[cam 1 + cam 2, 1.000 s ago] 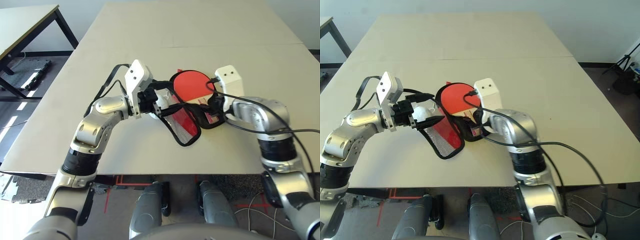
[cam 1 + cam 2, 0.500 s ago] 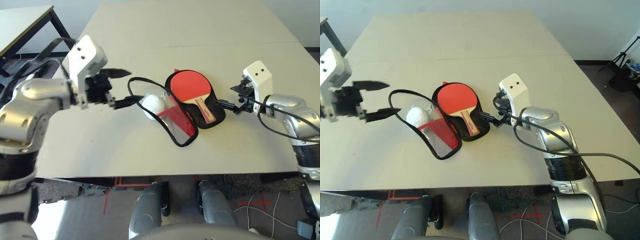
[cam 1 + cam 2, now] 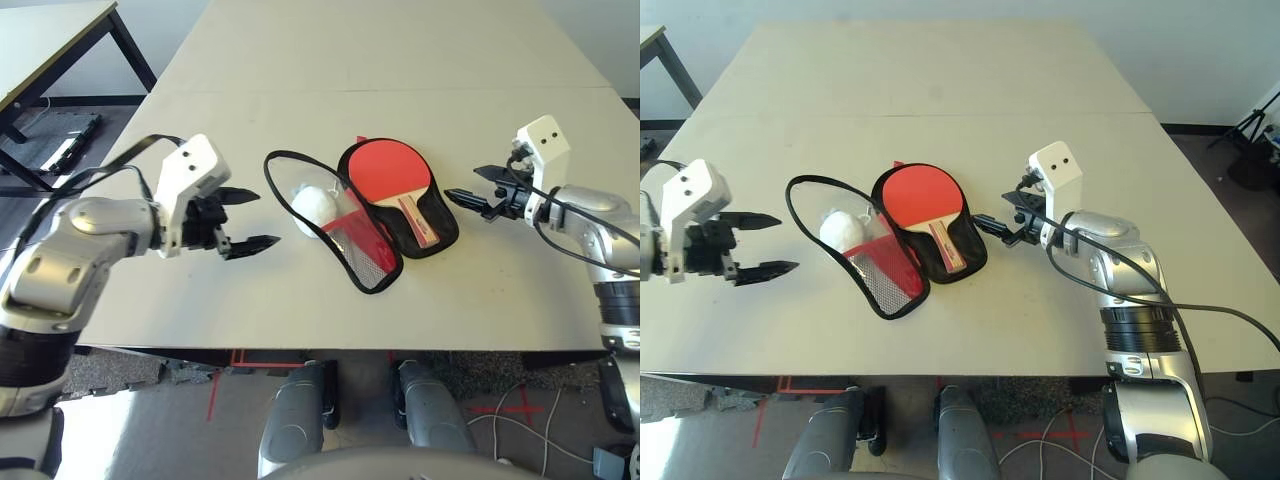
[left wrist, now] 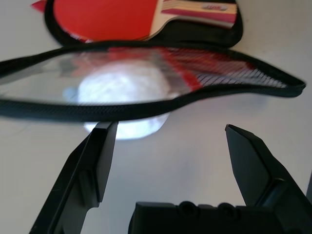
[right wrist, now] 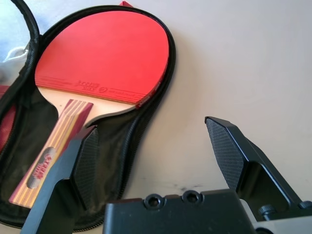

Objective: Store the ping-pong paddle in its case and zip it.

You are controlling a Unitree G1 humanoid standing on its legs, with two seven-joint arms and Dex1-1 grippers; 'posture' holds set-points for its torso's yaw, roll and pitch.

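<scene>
Ping-pong paddle (image 3: 392, 175) lies face up in the lower half of the case (image 3: 430, 225), handle toward you, mid-bench. The mesh-pocket flap (image 3: 352, 245) is thrown open to the left, partly over a white fluffy pouch (image 3: 316, 203).

Your left gripper (image 3: 240, 218) and right gripper (image 3: 473, 192) both stand wide apart, holding nothing, each clear of the case.

Risks: fold the flap and the pouch may get trapped inside or jam the zipper. The handle sits near the rim; a nudge could put it across the zipper track on the bench (image 3: 400, 80).
</scene>
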